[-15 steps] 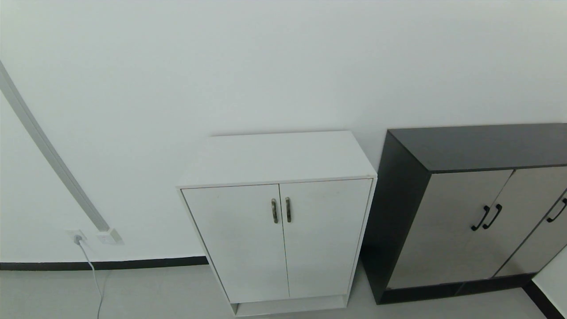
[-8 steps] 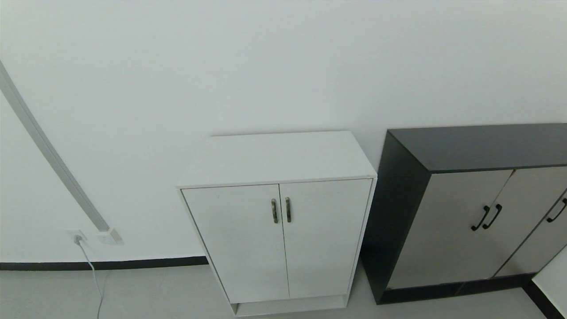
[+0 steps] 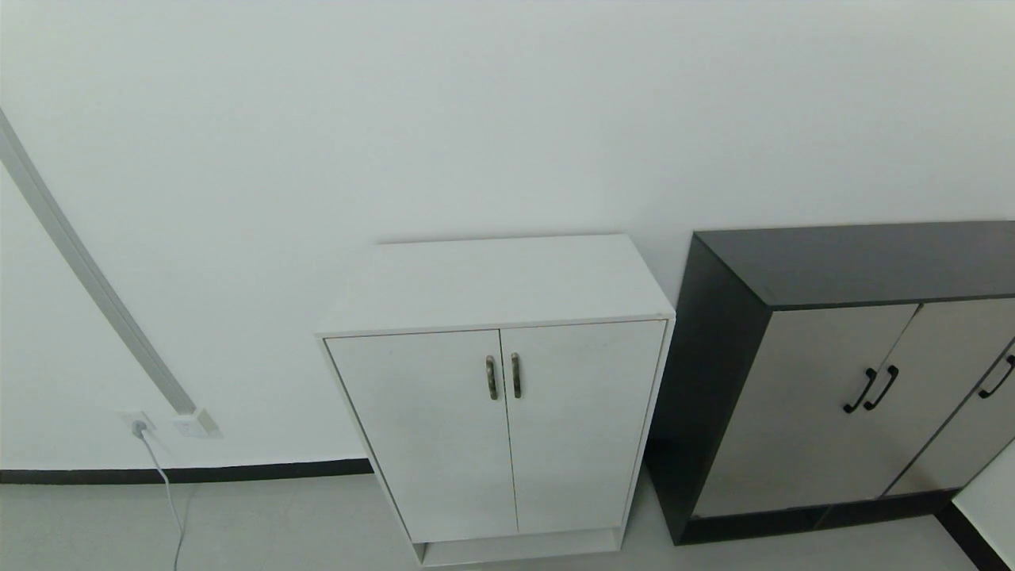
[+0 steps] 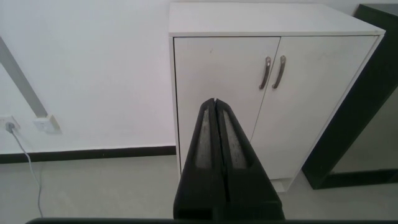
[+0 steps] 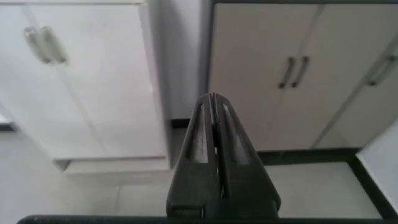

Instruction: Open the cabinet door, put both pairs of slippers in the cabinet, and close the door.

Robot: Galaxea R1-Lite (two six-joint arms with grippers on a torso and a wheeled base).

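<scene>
**Cabinet [image 3: 555, 428] shut, nothing gripped**

White, set against the far wall [image 3: 476, 119], standing on the floor [image 3: 277, 523]. Both doors [image 3: 432, 436] shut, two handles [image 3: 492, 377] side by side at the middle seam. Just right of it, a dark cabinet [image 3: 809, 396], also shut. Far left, low on the wall, a socket [image 3: 139, 423] with a cable [image 3: 166, 484] hanging to the floor. Left tool [image 4: 214, 102] on the near side of the cabinet, fingers pressed together, holding nothing, aimed at the left door. Right tool [image 5: 213, 96] likewise closed and empty, aimed low at the gap between the two cabinets.
</scene>
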